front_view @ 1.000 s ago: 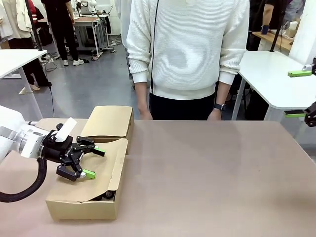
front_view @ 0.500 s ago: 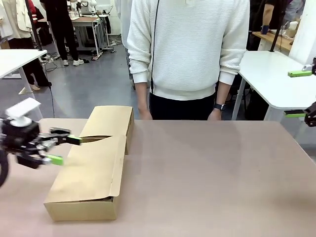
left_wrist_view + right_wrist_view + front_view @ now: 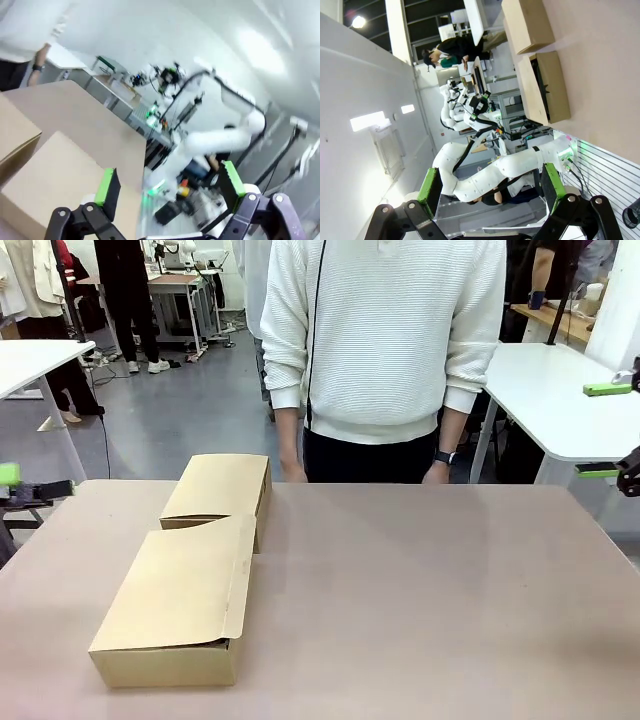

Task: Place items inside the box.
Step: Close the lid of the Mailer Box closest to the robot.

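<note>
Fingers spread and empty on both the left gripper (image 3: 167,187) and the right gripper (image 3: 490,187). The box (image 3: 185,590) sits with its near flap folded down, items hidden inside. From here I'd keep both arms well away from the box, lid undisturbed.

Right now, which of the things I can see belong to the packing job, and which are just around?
Part of the job:
- cardboard box, flap folded down over it
- left fingers, open, holding nothing
- right fingers, open, holding nothing

Just around:
- brown table
- person in a white sweater
- white side table
</note>
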`<state>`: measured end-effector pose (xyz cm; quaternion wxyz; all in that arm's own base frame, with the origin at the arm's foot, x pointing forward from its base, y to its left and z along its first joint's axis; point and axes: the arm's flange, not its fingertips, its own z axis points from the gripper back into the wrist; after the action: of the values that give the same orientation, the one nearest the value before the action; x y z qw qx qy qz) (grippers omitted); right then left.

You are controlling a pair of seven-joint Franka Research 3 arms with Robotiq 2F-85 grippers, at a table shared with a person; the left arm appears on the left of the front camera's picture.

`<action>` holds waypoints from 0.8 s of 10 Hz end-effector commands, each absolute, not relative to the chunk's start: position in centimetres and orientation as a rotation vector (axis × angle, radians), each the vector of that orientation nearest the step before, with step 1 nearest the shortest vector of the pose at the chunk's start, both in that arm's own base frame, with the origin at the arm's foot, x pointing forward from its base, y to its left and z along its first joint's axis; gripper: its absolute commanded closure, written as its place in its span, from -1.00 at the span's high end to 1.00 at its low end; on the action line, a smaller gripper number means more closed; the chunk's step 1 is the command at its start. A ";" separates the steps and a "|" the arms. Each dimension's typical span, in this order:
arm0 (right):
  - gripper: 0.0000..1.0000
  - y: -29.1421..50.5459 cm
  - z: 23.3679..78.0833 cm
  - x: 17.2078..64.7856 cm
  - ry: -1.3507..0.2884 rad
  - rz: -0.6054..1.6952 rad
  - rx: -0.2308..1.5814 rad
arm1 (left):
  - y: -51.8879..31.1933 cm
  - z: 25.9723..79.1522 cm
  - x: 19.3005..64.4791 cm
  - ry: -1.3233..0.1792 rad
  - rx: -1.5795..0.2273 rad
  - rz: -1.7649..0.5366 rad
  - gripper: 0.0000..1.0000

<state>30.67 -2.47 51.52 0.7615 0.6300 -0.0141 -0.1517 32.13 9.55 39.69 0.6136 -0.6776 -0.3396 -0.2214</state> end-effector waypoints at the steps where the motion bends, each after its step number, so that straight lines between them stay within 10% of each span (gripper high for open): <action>1: 1.00 -2.7 51.7 30.6 -0.031 -0.324 1.384 | 7.3 40.3 31.1 -0.671 -1.573 -0.083 1.00; 8: 1.00 -2.7 51.7 30.6 -0.031 -0.324 1.384 | 11.1 39.0 34.2 -0.567 -1.559 -0.091 1.00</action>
<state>30.68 -2.47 51.50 0.7615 0.6300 -0.0139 -0.1517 34.35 10.82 38.75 0.6782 -0.6907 -0.2478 -0.0398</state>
